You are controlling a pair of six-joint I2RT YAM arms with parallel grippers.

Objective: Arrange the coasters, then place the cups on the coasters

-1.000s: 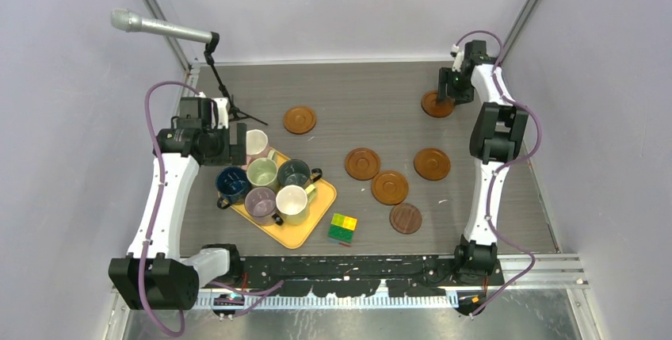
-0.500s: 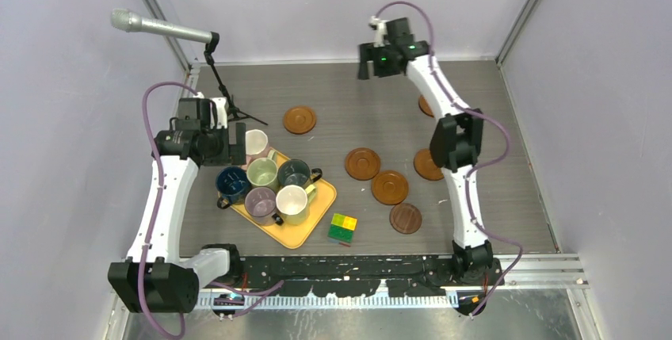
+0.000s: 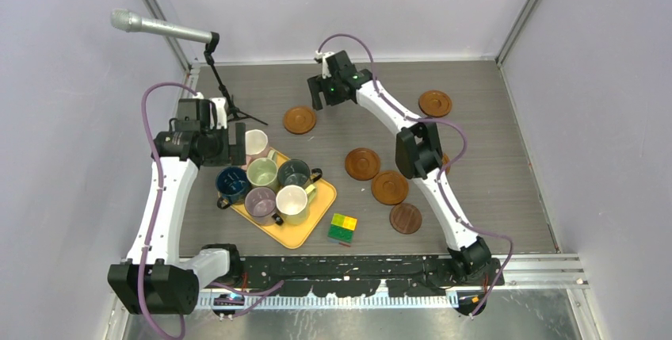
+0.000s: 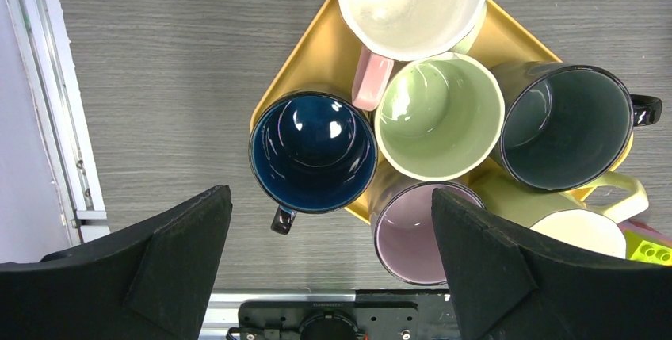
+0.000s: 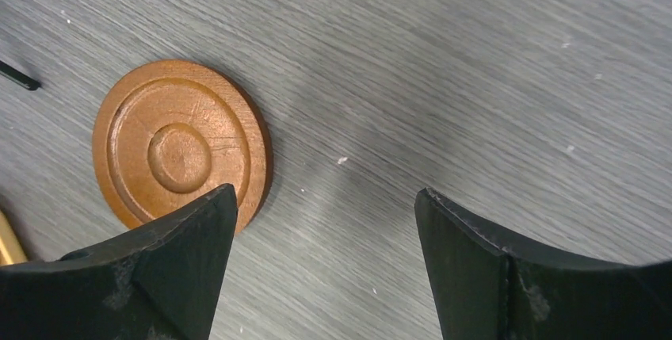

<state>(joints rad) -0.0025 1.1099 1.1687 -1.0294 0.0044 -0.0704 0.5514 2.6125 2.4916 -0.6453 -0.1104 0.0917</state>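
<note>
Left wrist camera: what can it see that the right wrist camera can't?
Only the left wrist camera shows the six cups crowded together, and a corner of the yellow-green block. Only the right wrist camera shows a coaster lying flat. Both show the grey table and their own black pincer, wide open: the left pincer and the right pincer.

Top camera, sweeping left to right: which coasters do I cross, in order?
Far-left coaster → central coaster → coaster just nearer → dark coaster → far-right coaster. The sixth is left out, as it is mostly hidden behind the right arm.
</note>
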